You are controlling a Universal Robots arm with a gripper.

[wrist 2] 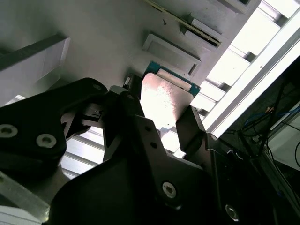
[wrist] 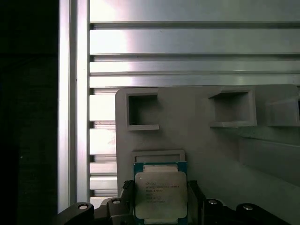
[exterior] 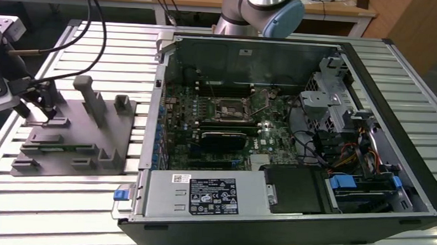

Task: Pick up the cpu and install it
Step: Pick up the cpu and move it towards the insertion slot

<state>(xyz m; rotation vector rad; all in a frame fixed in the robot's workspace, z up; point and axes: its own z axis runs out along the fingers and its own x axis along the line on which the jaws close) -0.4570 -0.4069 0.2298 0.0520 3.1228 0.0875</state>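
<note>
The cpu is a small square chip with a silvery top and a green rim. In both wrist views it sits between the two dark fingers of my gripper, which press on its opposite edges. The cpu hangs just above the grey fixture plate, near a shallow square recess. In the exterior view my gripper is at the far left, over the fixture plate. The motherboard socket lies inside the open computer case, well to the exterior view's right of the gripper.
The open computer case holds the motherboard, cables, drive cage and a power supply. Upright posts rise from the fixture plate close to the gripper. The slatted metal table runs under everything. The arm's base stands behind the case.
</note>
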